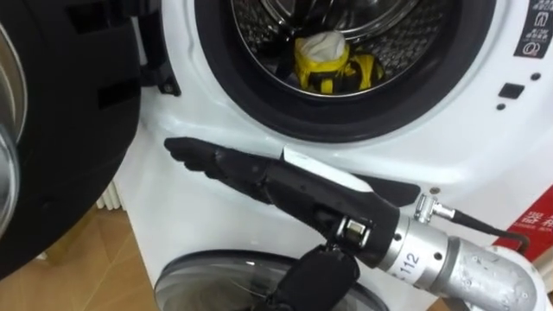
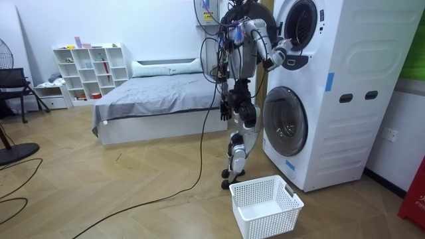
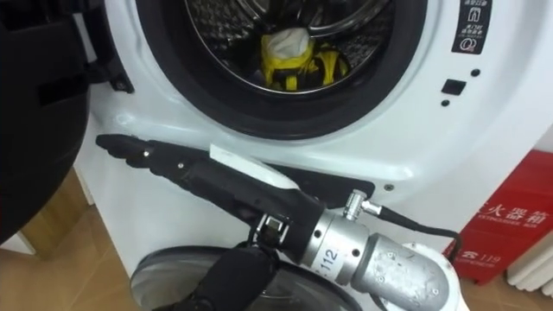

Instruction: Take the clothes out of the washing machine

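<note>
Below the drum's mouth, the right hand lies flat and empty, fingers straight, along the washer's white front. Clothes, yellow and white, sit deep in the drum, untouched. Reaching is the step in hand. Next the hand must rise, enter and close on cloth. Left hand hangs by the hip.

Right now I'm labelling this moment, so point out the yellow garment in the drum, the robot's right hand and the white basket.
yellow garment (image 1: 318, 71), left eye view, its yellow fold.
right hand (image 1: 259, 177), left eye view, middle of the hand.
white basket (image 2: 269, 224), room view, its near wall.
</note>
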Motion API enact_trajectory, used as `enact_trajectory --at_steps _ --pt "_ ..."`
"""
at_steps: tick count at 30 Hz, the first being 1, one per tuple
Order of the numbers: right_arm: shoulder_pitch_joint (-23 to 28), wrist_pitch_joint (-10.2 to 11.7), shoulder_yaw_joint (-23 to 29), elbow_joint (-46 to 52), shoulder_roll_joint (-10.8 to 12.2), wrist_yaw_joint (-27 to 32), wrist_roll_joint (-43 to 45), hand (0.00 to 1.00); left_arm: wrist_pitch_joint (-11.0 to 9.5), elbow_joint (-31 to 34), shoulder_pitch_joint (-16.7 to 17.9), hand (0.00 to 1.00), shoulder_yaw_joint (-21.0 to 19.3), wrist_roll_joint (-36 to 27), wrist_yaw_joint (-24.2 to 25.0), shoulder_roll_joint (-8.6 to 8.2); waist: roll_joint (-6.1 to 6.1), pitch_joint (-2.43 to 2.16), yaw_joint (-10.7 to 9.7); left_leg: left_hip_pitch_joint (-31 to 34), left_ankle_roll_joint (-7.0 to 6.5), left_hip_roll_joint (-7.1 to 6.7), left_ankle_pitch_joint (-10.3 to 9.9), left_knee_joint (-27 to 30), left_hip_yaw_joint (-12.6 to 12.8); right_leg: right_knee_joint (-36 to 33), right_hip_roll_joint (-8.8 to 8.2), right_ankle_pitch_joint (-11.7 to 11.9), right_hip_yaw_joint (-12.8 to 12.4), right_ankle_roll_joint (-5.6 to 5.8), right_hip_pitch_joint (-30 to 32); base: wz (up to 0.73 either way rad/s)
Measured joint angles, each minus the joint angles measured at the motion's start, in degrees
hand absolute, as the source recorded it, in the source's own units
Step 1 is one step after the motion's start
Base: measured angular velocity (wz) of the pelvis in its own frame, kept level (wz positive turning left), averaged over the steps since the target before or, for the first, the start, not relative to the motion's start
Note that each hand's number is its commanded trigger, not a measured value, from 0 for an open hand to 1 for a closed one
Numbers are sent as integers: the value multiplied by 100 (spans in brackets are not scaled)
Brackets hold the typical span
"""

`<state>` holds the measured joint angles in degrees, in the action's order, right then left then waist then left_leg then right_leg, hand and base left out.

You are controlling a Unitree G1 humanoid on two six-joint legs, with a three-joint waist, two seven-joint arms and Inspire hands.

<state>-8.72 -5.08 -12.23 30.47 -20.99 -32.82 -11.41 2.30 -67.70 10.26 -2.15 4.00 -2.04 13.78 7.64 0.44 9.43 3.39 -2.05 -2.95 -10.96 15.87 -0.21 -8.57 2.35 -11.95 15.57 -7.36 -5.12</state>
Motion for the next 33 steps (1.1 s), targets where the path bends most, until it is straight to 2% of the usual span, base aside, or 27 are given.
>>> enact_trajectory --at_steps 4,6,10,16,19,21,24,31,33 --pt "0 11 246 268 44 503 -4 0 0 8 75 0 -2 0 -68 -65 -56 13 -144 74 -39 12 -30 142 58 -1 2 -4 15 7 2 0" --pt "2 29 409 326 62 892 -3 0 3 -4 145 0 -5 3 -116 -183 -160 -17 -192 95 -65 23 -59 195 122 -9 2 -2 8 18 3 0" --pt "-38 48 635 429 97 1375 61 0 -2 27 147 0 -137 18 -119 -223 -237 -46 -263 93 -72 21 -65 172 110 -10 0 -4 6 31 8 0" --pt "-553 57 702 337 18 2001 116 0 0 23 164 0 -215 25 -146 -213 -209 -40 -311 -29 -72 2 -64 83 73 2 -6 -17 14 45 -93 2" --pt "-746 92 712 165 -10 2239 100 0 26 17 186 0 -217 41 -158 -214 -142 -32 -292 -34 -71 1 -63 77 63 3 -6 -17 26 45 -102 0" --pt "-813 89 726 -56 -13 2363 205 0 42 14 223 0 -241 67 -162 -211 -86 0 -289 -65 -72 -10 -63 79 40 29 -9 -23 47 52 -153 5" --pt "-828 30 729 -139 -14 2475 310 0 151 25 229 0 -280 69 -118 -213 10 -2 -258 -58 -73 -35 -64 120 -10 69 -18 -28 106 63 -178 11" --pt "-871 -17 725 -291 -14 2487 427 0 277 32 177 0 -403 74 -65 -231 -1 13 -119 -10 -103 -81 -82 152 -82 81 -51 -52 211 105 -183 8" --pt "-1205 -23 679 -533 -29 2513 500 0 338 32 181 0 -450 131 -71 -239 -9 17 -119 -10 -104 -92 -83 144 -111 81 -56 -55 225 110 -183 4"
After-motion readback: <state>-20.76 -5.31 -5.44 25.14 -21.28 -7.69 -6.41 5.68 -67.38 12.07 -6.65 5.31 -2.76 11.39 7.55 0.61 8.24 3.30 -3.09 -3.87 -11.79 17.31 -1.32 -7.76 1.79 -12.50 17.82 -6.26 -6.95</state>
